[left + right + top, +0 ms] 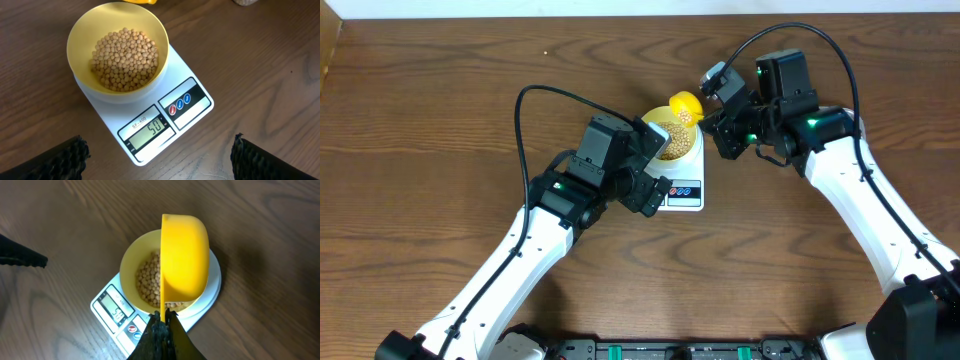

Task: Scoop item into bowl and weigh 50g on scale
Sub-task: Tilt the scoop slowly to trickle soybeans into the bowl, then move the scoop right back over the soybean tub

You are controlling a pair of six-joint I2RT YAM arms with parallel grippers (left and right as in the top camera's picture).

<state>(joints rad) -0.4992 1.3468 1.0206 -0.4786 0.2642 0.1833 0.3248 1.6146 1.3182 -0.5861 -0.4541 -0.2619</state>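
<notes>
The white scale (192, 116) stands on the wooden table, its display reading about 50. On it sits the pale yellow bowl (80, 30), holding a heap of tan beans (125, 57). My left gripper (162, 167) is open, its two fingers spread wide on the display side of the scale (682, 190) and touching nothing. My right gripper (165, 317) is shut on the thin handle of the bright yellow scoop (185, 255). The scoop is tipped on its side over the bowl (131, 265) and covers some of the beans (148, 280). From overhead, the scoop (685, 104) hangs at the bowl's far edge.
Bare brown wooden table (440, 110) lies all round the scale. One dark finger of the left gripper (20, 257) shows at the left of the right wrist view. Both arms' black cables (535, 95) arch above the table. The table's far edge (620, 8) runs along the top.
</notes>
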